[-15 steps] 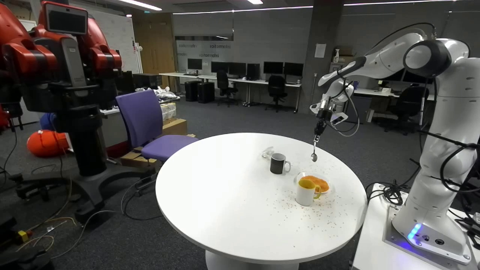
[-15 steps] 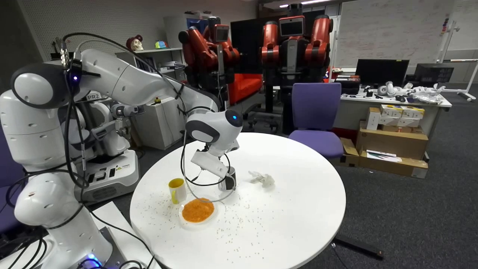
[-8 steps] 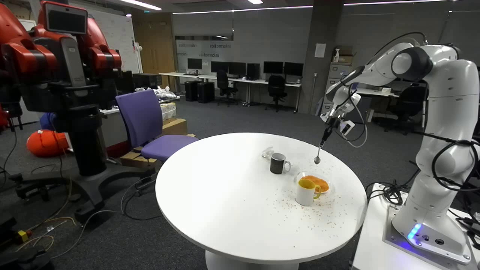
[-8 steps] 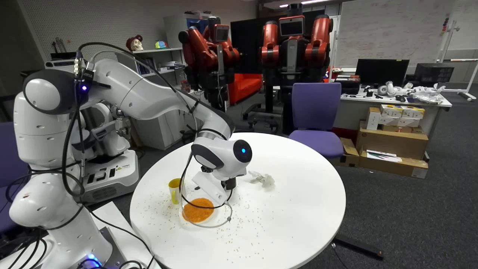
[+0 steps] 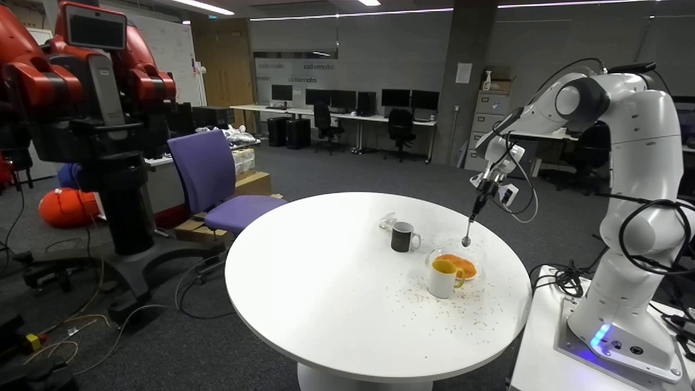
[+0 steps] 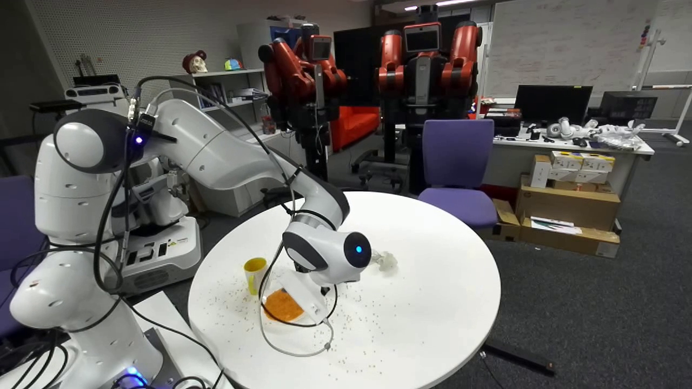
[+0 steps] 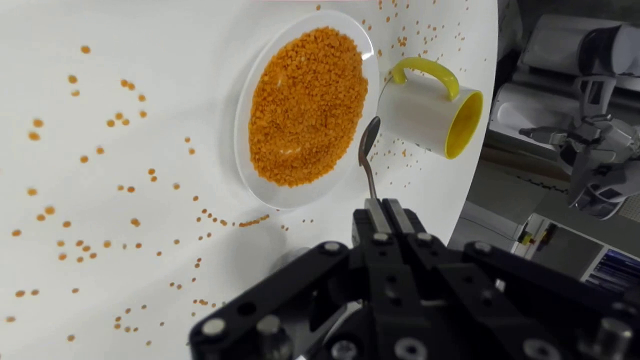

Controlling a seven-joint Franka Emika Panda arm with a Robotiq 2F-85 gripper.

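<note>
My gripper (image 7: 383, 202) is shut on the handle of a metal spoon (image 7: 369, 137). In an exterior view the gripper (image 5: 471, 218) points down and the spoon (image 5: 466, 240) hangs above the table, just beyond the plate. A white plate (image 7: 280, 201) holds a heap of orange grains (image 7: 307, 110). In the wrist view the spoon's bowl, seemingly without grains, appears between the plate's edge and a white mug with yellow inside and handle (image 7: 417, 112). The mug stands upright beside the plate (image 5: 442, 282). In an exterior view the arm hides the fingers, and grains (image 6: 284, 307) show beside the wrist.
A dark mug with a grey rim (image 5: 402, 238) stands near the plate. Crumpled clear plastic (image 5: 387, 221) lies beyond it. Loose grains (image 7: 135, 222) are scattered on the round white table (image 5: 304, 282). A purple chair (image 6: 457, 162) stands at the table's edge.
The gripper and spoon have moved towards the plate and lower. In an exterior view the wrist has come down and towards the camera, now covering the dark mug and part of the plate.
</note>
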